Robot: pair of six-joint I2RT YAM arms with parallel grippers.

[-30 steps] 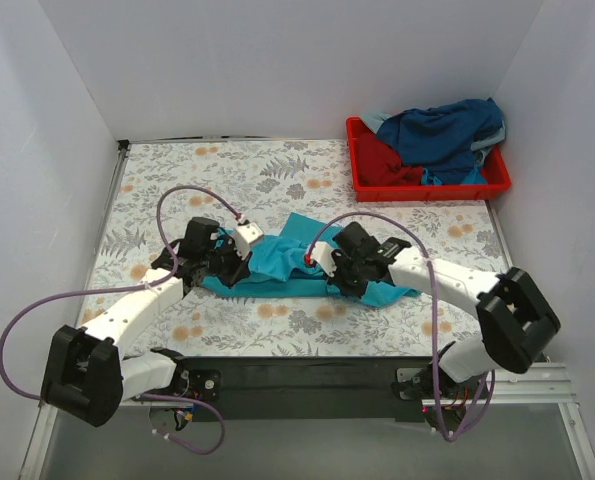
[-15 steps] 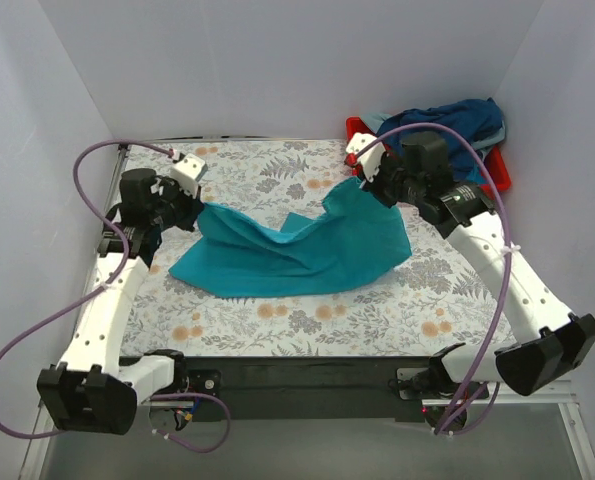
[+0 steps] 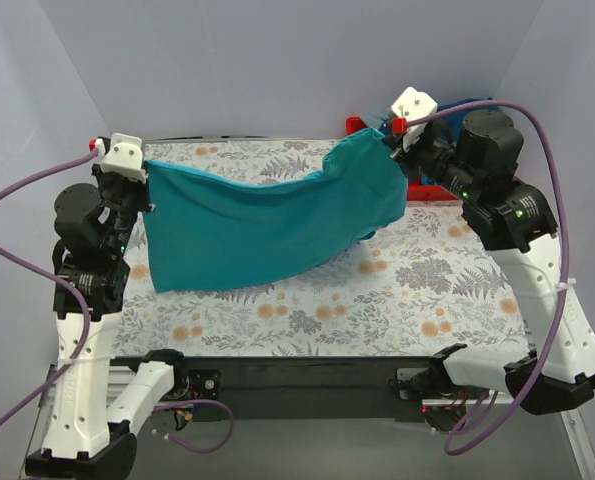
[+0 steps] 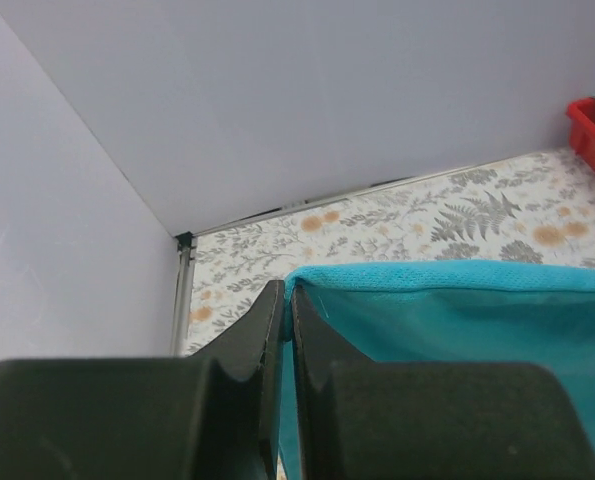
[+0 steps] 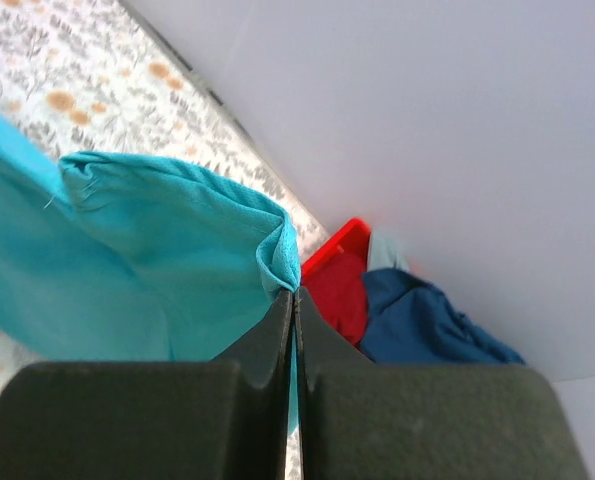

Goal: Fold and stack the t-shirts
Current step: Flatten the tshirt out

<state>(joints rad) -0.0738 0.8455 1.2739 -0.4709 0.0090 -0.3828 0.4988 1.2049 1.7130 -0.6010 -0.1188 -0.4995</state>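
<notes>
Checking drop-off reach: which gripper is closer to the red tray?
Right. The right gripper holds a corner of the teal shirt just beside the red tray; the left gripper pinches another corner, far off at the opposite side.

Both arms stand high and spread wide. Left arm [image 3: 85,300] rises upright at the far left; left gripper [image 3: 147,192] is pinched tight on one shirt [image 3: 257,225] corner. Right arm [image 3: 537,270] reaches far right; right gripper [image 3: 401,150] is clamped on the opposite corner.
</notes>
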